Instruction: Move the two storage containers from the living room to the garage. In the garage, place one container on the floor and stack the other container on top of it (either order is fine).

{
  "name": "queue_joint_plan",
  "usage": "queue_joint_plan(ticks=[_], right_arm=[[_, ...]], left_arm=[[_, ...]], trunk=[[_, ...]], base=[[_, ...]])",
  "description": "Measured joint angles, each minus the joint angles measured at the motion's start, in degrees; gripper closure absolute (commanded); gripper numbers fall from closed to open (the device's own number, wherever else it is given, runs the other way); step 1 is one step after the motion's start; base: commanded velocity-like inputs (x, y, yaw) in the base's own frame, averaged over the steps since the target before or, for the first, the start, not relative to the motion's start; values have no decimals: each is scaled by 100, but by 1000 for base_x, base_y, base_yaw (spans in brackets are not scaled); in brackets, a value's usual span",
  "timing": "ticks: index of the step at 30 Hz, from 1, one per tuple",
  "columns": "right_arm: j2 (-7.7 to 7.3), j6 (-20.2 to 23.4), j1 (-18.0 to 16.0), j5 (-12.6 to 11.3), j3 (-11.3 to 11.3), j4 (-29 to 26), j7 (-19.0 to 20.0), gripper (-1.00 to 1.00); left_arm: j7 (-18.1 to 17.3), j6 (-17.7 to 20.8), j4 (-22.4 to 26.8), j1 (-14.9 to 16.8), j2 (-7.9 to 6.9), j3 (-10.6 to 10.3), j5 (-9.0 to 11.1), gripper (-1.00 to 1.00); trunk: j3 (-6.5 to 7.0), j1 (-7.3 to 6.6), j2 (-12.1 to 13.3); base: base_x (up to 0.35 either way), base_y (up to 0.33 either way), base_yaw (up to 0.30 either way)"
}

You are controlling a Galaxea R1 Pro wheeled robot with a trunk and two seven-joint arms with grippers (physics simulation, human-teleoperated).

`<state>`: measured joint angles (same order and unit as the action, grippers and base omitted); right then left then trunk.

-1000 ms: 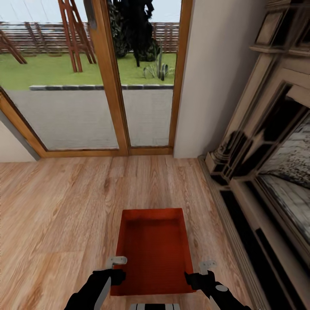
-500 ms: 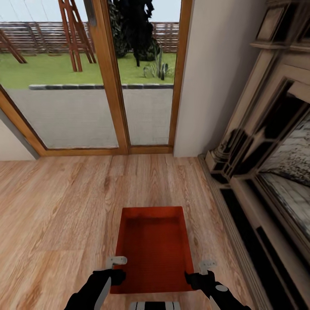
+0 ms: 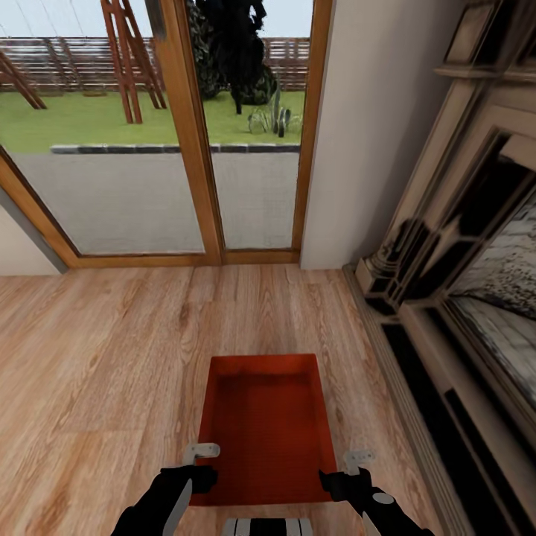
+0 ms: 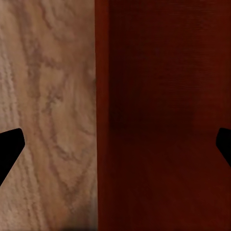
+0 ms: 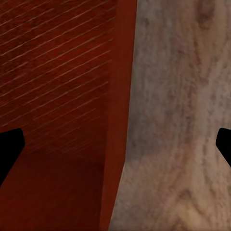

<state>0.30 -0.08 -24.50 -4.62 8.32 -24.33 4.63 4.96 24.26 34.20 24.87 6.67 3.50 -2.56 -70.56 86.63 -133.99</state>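
Observation:
One rust-red open-top storage container (image 3: 264,424) rests on the light wood planks (image 3: 97,372) of the living room, straight in front of me. My left gripper (image 3: 199,461) is at its near left corner and my right gripper (image 3: 344,469) at its near right corner. In the left wrist view the left gripper (image 4: 118,144) is open, its fingertips wide apart astride the container's side wall (image 4: 163,115). The right gripper (image 5: 115,144) is open the same way astride the other side wall (image 5: 118,96). The garage is out of view.
Wood-framed glass doors (image 3: 149,149) onto a patio and lawn stand ahead. A pale wall section (image 3: 372,134) is to their right. A large carved fireplace surround (image 3: 461,260) runs along the right side, close to the container. Open planks lie to the left.
The whole picture has slid slightly upward, so the camera has moved a little. The container sits a touch farther from the bottom edge. Both grippers hold the same places in view.

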Motion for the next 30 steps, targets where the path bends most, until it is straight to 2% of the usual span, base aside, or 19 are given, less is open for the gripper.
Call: queue_joint_plan(ticks=[5, 30], right_arm=[[0, 0, 0, 0, 2, 0, 0, -100], [0, 4, 0, 0, 6, -1, 11, -100]], left_arm=[[0, -2, -2, 0, -2, 0, 0, -100], [21, -56, 7, 0, -23, 1, -24, -100]], trunk=[[-90, 110, -200], [-90, 110, -202]], base=[[0, 0, 0], [0, 0, 0]])
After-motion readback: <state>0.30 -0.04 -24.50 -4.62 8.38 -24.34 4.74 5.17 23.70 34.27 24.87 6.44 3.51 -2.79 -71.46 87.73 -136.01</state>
